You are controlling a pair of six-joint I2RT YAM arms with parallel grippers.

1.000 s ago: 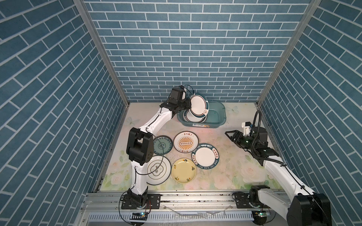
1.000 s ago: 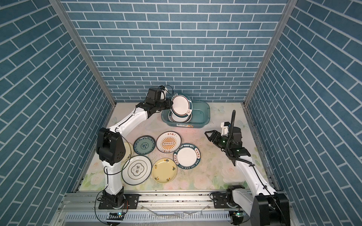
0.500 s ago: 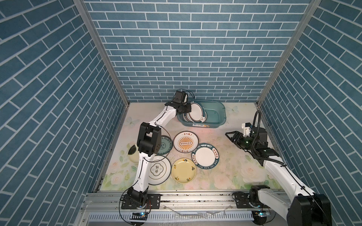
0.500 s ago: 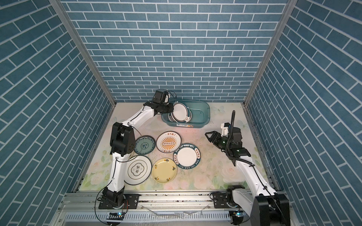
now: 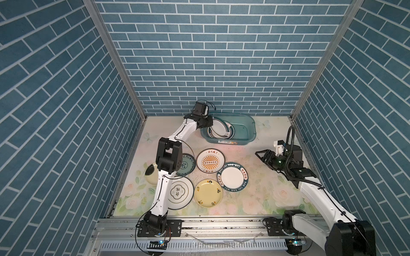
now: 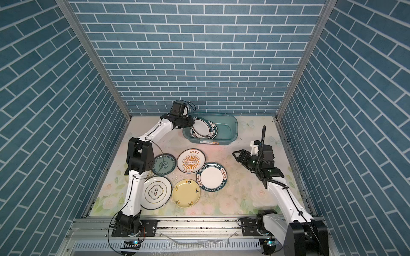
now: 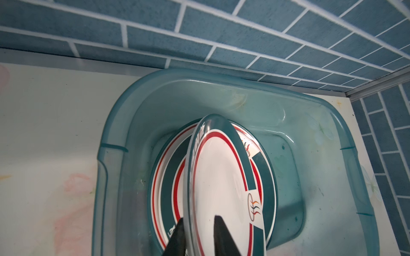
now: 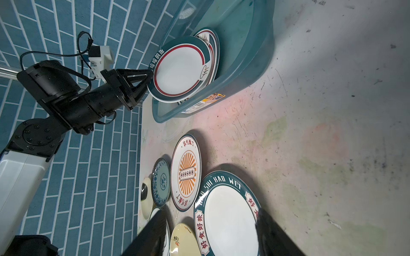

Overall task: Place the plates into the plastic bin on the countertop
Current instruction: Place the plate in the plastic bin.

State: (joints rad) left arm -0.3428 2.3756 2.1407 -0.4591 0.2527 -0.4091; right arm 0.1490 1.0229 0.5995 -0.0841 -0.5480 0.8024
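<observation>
- The left gripper [image 8: 149, 77] is positioned at the left end of the plastic bin [image 5: 253, 129]. Its fingers are placed either side of the rim of a white plate [image 5: 220, 128] with a teal band and a red ring. Whether the rim is pinched or let go cannot be told.
- The white plate is tilted within the bin and leans over a second plate [image 7: 165, 168] of like pattern, which lies in the bin's left half.
- The plastic bin is set at the back of the countertop [image 5: 255, 199], close to the rear wall [image 5: 210, 66].
- The right gripper [image 5: 260, 155] is held above the countertop, right of the loose plates. Its jaws are spread wide and nothing is gripped.
- In the right wrist view, the lettered plate [image 8: 228, 217] is seen between the right gripper's fingers.
- Six plates are laid flat in front of the bin:
  - lettered plate
  - sunburst plate [image 5: 210, 160]
  - floral plate [image 5: 186, 165]
  - yellow plate [image 5: 208, 193]
  - emblem plate [image 5: 180, 192], partly hidden by the left arm
  - cream plate [image 5: 152, 175], partly hidden by the left arm
</observation>
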